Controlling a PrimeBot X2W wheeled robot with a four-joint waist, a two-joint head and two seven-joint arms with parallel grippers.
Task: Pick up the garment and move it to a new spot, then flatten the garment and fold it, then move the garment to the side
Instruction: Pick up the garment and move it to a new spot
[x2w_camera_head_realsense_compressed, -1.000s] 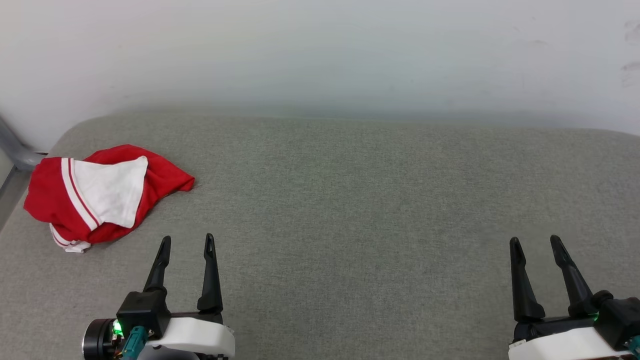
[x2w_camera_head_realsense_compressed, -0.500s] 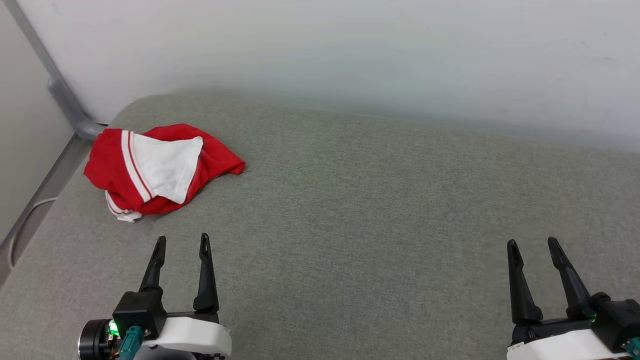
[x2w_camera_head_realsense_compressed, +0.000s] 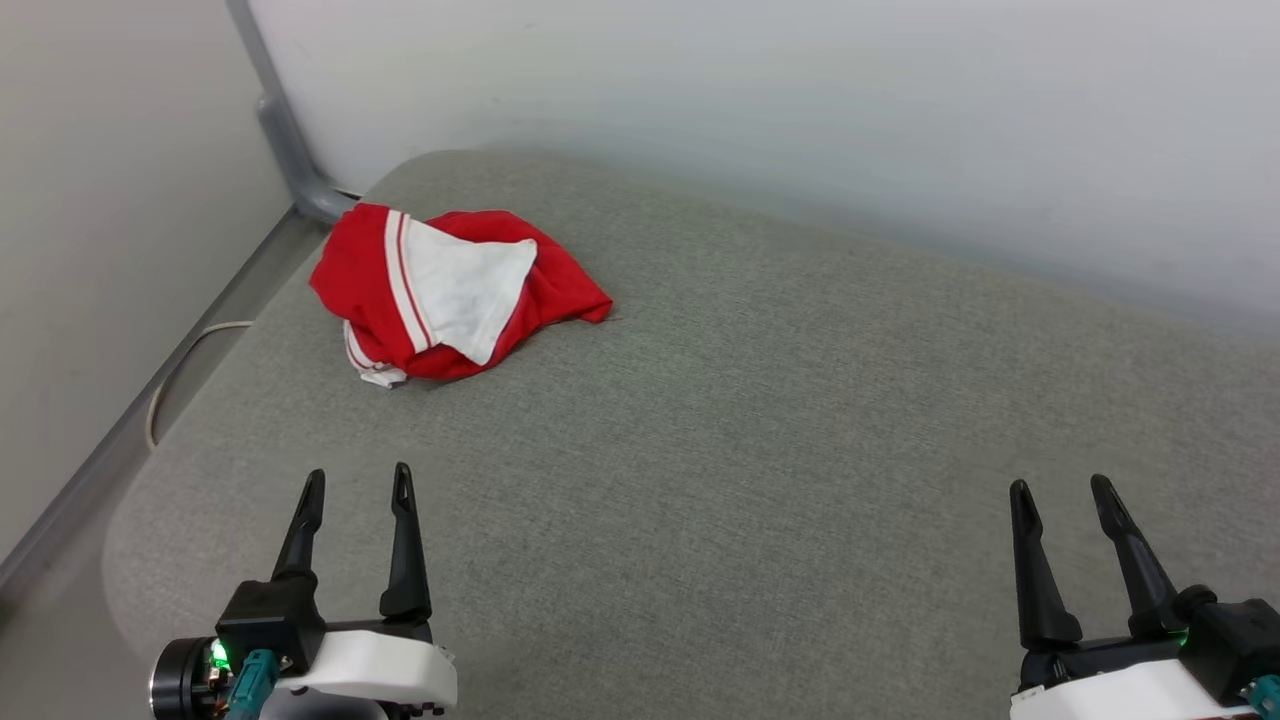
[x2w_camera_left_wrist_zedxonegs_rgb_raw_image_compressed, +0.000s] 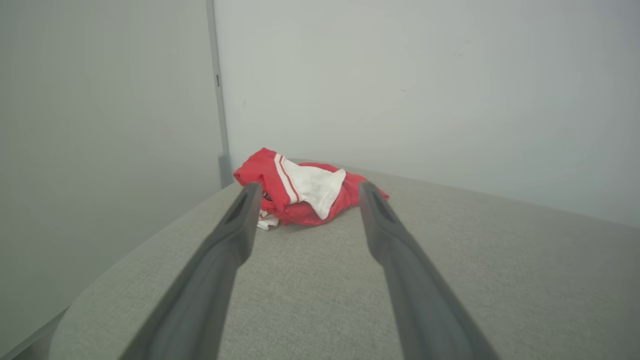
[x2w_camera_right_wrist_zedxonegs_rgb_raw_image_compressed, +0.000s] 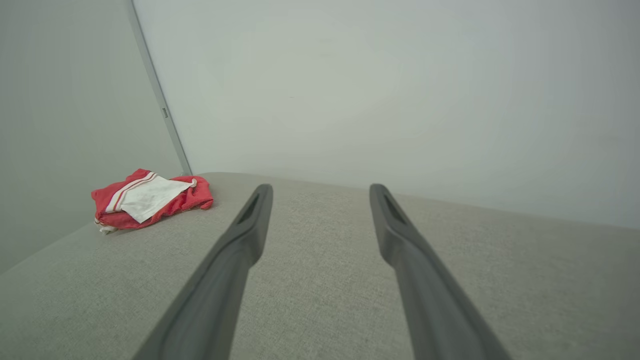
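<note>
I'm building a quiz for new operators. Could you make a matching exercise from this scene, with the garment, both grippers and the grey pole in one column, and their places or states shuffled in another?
Column one:
1. garment
2. left gripper
3. right gripper
4. grey pole

Column two:
A. open and empty, lower right of the head view
B. in the wall corner, beyond the garment
C. crumpled on the grey cushion, near its far left corner
D. open and empty, lower left of the head view

Pairs: 1-C, 2-D, 3-A, 4-B

Soft red-and-white cloth garment (x2w_camera_head_realsense_compressed: 455, 292) on matt, coarse-woven grey fabric cushion (x2w_camera_head_realsense_compressed: 760, 440)
</note>
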